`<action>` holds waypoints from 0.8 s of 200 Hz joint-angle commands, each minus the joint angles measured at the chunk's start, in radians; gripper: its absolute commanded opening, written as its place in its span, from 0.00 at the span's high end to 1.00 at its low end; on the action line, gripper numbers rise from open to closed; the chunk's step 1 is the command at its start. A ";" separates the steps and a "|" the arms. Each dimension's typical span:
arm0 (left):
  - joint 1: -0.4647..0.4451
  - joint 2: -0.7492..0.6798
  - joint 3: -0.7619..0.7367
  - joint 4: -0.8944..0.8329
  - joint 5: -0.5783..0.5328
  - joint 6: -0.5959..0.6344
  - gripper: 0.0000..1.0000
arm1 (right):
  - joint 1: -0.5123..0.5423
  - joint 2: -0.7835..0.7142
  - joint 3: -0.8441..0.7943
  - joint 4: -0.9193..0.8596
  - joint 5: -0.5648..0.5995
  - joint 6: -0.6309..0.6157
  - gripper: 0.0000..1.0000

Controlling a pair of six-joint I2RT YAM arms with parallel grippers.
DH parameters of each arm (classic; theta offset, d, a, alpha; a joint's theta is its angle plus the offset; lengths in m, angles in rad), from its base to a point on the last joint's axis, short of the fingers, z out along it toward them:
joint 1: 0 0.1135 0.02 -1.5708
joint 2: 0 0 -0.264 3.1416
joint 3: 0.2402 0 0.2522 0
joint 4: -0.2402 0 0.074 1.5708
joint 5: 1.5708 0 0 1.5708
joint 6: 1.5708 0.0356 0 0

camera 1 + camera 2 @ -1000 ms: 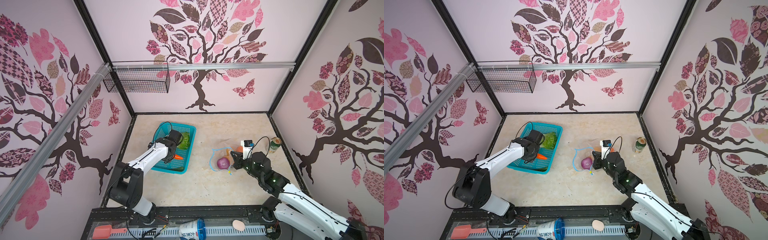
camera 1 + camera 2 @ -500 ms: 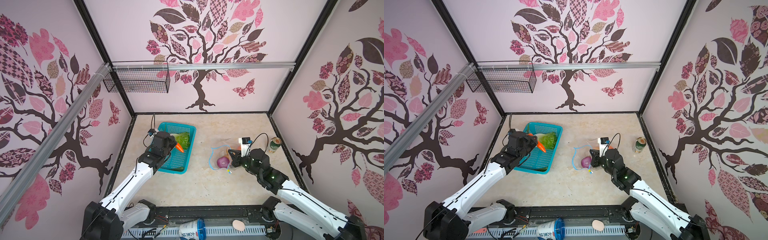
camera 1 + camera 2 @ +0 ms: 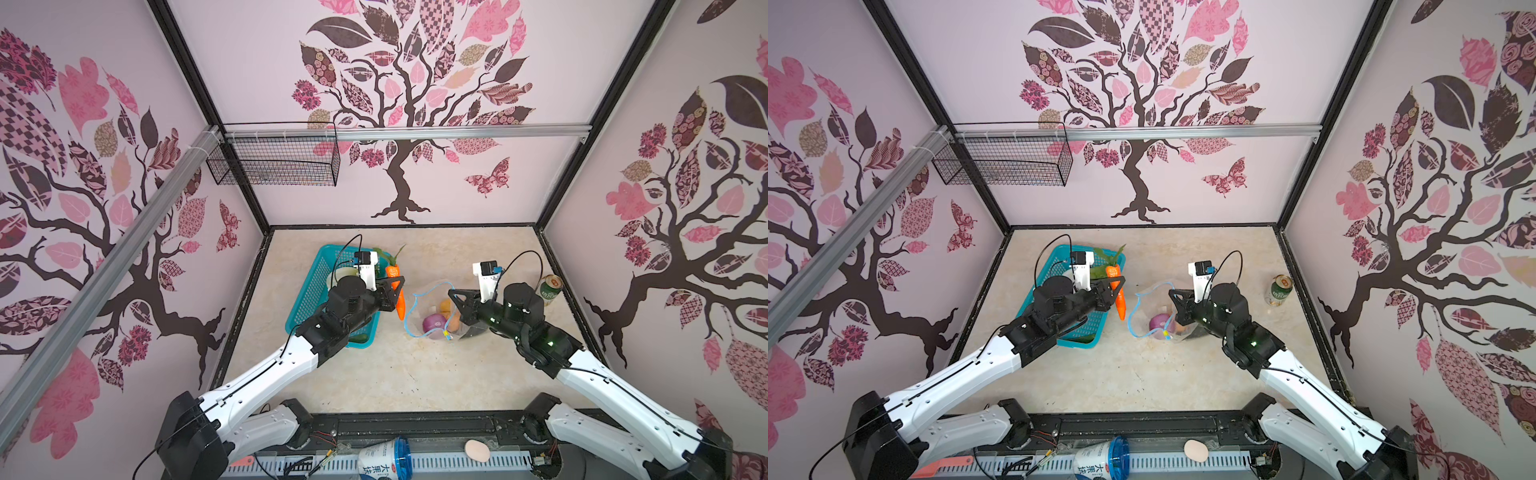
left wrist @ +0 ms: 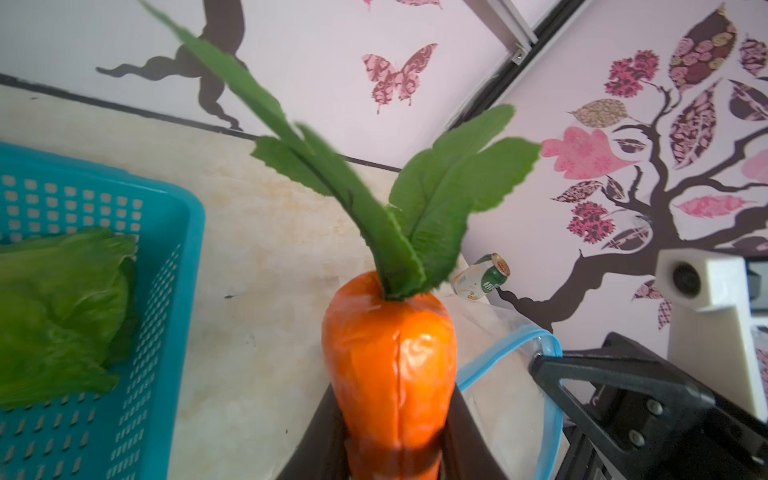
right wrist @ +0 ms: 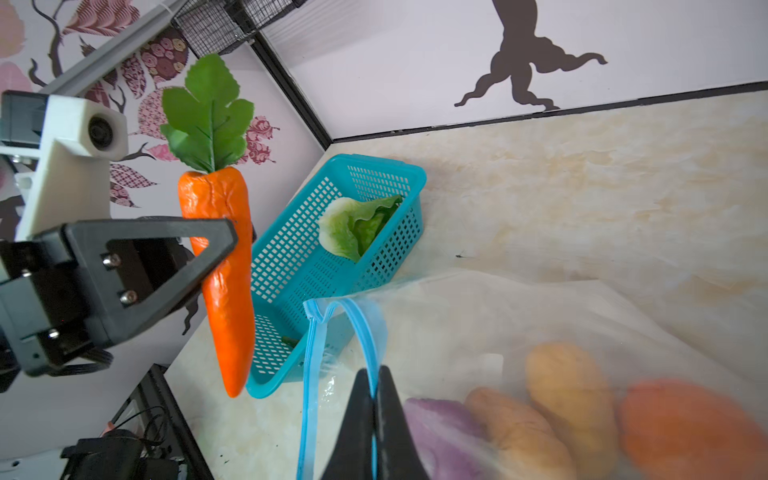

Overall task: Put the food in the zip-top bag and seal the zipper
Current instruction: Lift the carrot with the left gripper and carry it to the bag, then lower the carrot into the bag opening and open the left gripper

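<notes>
Currently over the table [image 3: 395, 374], between the basket [image 3: 316, 278] with lettuce [image 5: 353, 226] and the bag [image 3: 428, 299] holding onion [image 3: 432, 323], potatoes [image 5: 561, 386] and pumpkin [image 5: 685, 424], gripping the carrot [image 3: 400, 306] leaves-up in the left end effector [image 3: 395, 286], pinching the raised zipper [image 5: 308, 365] in the closed right end effector [image 5: 374, 372].

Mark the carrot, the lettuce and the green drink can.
carrot [image 5: 230, 320]: right wrist view, lower half of the orange body.
lettuce [image 5: 351, 228]: right wrist view, middle of the pale green leaf.
green drink can [image 3: 1279, 294]: in a top view, its side wall.
</notes>
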 commanded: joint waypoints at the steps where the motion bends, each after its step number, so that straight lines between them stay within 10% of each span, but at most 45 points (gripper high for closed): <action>1: -0.056 0.010 0.006 0.135 0.009 0.107 1.00 | 0.000 0.011 0.062 -0.008 -0.048 0.015 1.00; 99: -0.164 0.210 -0.046 0.411 -0.055 0.298 1.00 | 0.000 0.055 0.044 0.023 -0.034 0.093 1.00; 160: -0.285 0.268 -0.116 0.545 -0.303 0.425 1.00 | -0.002 0.111 0.082 -0.021 0.019 0.153 1.00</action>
